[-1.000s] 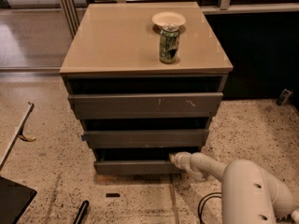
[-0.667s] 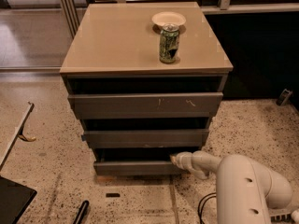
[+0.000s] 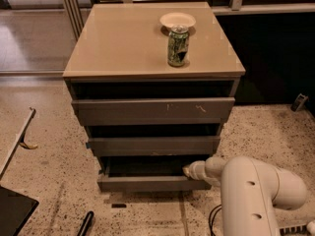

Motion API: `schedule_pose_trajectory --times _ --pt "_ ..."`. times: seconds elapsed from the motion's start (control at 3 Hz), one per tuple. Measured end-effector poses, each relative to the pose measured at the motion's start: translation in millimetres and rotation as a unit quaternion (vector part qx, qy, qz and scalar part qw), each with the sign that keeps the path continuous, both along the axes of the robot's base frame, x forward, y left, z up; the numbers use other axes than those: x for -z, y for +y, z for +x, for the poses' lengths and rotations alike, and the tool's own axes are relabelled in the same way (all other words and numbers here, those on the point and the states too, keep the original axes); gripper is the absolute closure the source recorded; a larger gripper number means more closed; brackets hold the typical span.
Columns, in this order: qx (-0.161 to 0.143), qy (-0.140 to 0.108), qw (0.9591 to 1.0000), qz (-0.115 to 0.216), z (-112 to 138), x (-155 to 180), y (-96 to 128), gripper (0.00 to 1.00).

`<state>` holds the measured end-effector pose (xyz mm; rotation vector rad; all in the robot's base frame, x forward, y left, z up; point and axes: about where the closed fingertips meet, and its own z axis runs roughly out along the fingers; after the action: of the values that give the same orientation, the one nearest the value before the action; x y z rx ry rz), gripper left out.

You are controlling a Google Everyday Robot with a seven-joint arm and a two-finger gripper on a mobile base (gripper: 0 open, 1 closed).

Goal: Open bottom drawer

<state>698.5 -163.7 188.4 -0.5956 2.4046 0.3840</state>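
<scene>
The bottom drawer [image 3: 147,183] is a plain dark grey-brown flat front, lowest of three in the cabinet [image 3: 152,53]. It stands pulled out a little, with a dark gap showing above its front. My gripper [image 3: 188,170] is at the drawer's right end, at the top edge of the front, reaching in from the white arm [image 3: 256,195] at the lower right. The top drawer [image 3: 152,110] has white scratches. The middle drawer [image 3: 153,145] has a blue bit at its left edge.
A green can [image 3: 177,46] and a white bowl [image 3: 177,20] stand on the cabinet's tan top. Speckled floor lies all round. A dark object [image 3: 12,211] lies at the lower left, a black rod [image 3: 84,224] near it, and a dark wall behind right.
The arm has shifted slightly toward the camera and the bottom drawer's front has come out a little further.
</scene>
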Motion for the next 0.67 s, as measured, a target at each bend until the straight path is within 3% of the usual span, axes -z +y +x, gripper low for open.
schedule_pose_trajectory --times 0.33,0.67 --pt "-0.124 0.046 0.9896 -0.057 -30 -4 -6 1.00" --pt "-0.221 0.093 0.9638 -0.116 -62 -10 -43 1.00"
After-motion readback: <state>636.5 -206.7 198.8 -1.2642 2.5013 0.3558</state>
